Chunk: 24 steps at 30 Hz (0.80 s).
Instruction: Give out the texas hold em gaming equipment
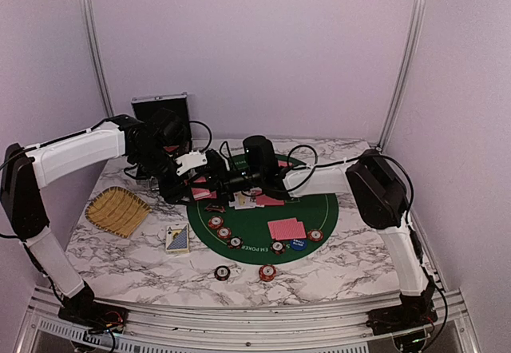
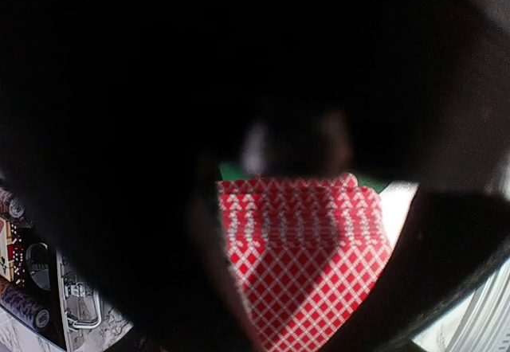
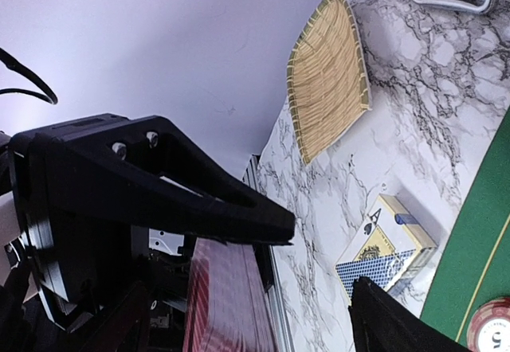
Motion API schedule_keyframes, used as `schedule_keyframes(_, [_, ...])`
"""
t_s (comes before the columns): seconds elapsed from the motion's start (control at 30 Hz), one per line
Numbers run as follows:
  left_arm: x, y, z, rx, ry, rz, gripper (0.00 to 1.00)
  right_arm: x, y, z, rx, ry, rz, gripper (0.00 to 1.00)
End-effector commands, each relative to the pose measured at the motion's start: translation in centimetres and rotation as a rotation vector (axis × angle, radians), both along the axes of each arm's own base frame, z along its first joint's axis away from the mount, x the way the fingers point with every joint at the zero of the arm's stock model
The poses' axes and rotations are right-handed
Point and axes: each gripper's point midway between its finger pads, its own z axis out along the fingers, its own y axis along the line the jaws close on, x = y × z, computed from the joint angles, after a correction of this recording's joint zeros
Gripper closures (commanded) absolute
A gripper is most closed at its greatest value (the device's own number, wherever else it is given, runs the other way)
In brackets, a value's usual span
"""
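My left gripper [image 1: 200, 184] is shut on a stack of red-backed playing cards [image 2: 311, 264], held above the left edge of the green poker mat [image 1: 327, 209]. My right gripper [image 3: 323, 260] is open, and the stack's edge [image 3: 223, 304] lies just under its upper finger [image 3: 239, 209]. In the top view it [image 1: 229, 181] meets the left gripper over the mat. Two red-backed cards [image 1: 286, 229] lie on the mat's front, more [image 1: 268, 200] near its middle. Chips [image 1: 224, 232] and a blue disc [image 1: 297, 243] line the front rim. Two chips [image 1: 267, 272] sit off the mat.
A yellow straw tray [image 1: 118, 210] lies at the left, with a card box [image 1: 177, 239] between it and the mat. A metal case [image 1: 162, 113] stands at the back left behind the left arm. Cables loop over the mat's far side.
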Motion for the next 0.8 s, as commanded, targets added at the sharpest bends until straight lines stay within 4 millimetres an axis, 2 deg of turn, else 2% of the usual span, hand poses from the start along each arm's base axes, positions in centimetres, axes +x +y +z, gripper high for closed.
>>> schedule_keyframes(0.0, [0.0, -0.4, 1.6, -0.040, -0.028, -0.012, 1.00, 0.0, 1.3, 0.3, 0.013, 0.009, 0.011, 0.16])
schedule_keyframes(0.23, [0.1, -0.4, 1.6, -0.039, -0.029, -0.013, 1.00, 0.3, 1.7, -0.4, 0.002, 0.018, 0.015, 0.16])
schedule_keyframes(0.37, [0.1, -0.4, 1.7, -0.039, -0.032, -0.015, 1.00, 0.4, 1.5, -1.7, -0.042, 0.024, 0.014, 0.18])
schedule_keyframes(0.57, [0.0, -0.3, 1.6, -0.035, -0.033, -0.015, 1.00, 1.5, -0.3, -2.8, -0.082, 0.025, -0.030, 0.22])
schedule_keyframes(0.77, [0.0, -0.3, 1.6, -0.033, -0.035, -0.016, 1.00, 2.3, -2.1, -2.1, -0.073, 0.022, -0.063, 0.31])
